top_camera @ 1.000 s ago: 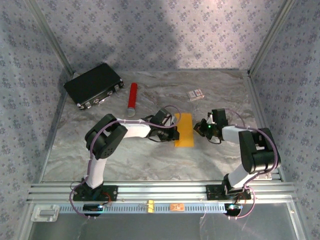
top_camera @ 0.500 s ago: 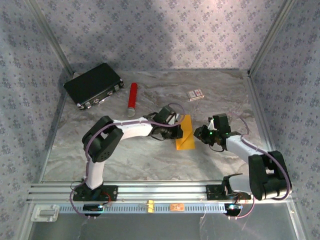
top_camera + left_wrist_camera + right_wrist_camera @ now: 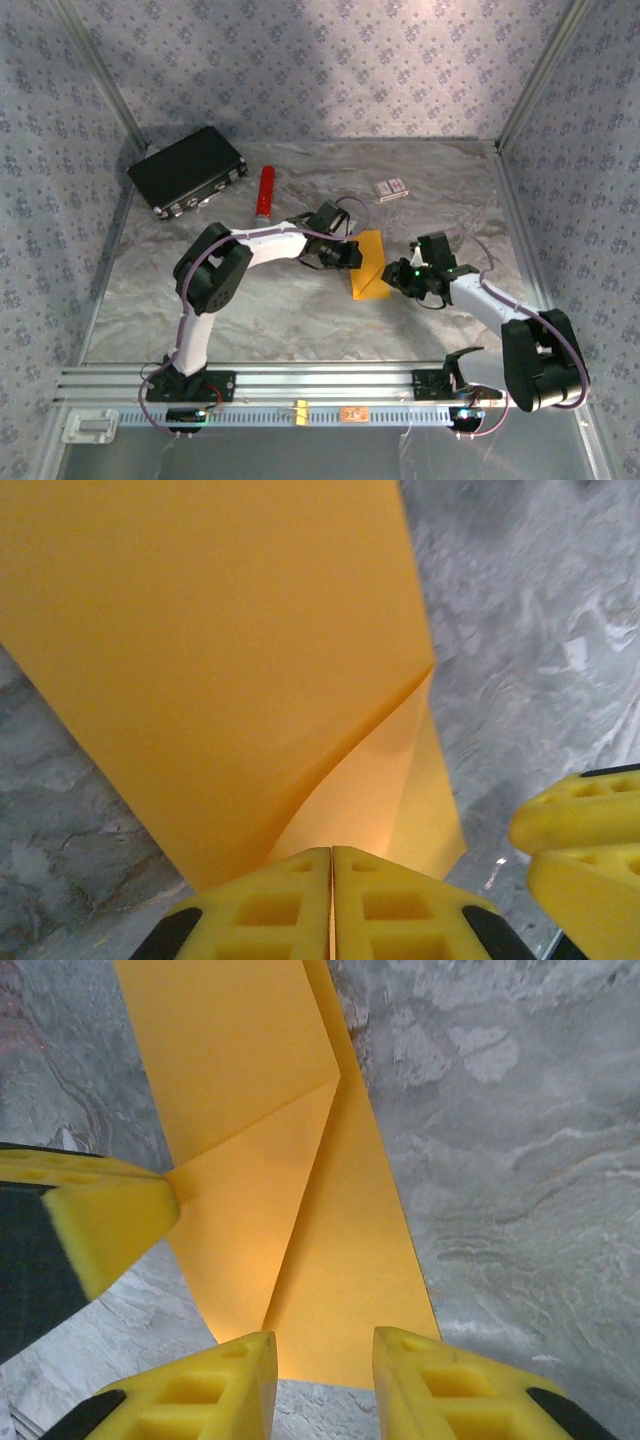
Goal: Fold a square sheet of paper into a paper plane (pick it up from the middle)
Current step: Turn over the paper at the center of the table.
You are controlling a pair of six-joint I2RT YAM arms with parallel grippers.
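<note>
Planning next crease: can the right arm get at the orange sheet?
Likely yes: jaws of the right arm stand open at the edge of the sheet, nothing between; the left arm pinches a side fold.

The left gripper (image 3: 331,855) is pinching the square sheet of paper (image 3: 220,650), its yellow pads pressing flat together; one layer is curling up off the grey marbled table (image 3: 520,600), and the right gripper (image 3: 540,852) is sitting just beside the paper's lower right corner
</note>
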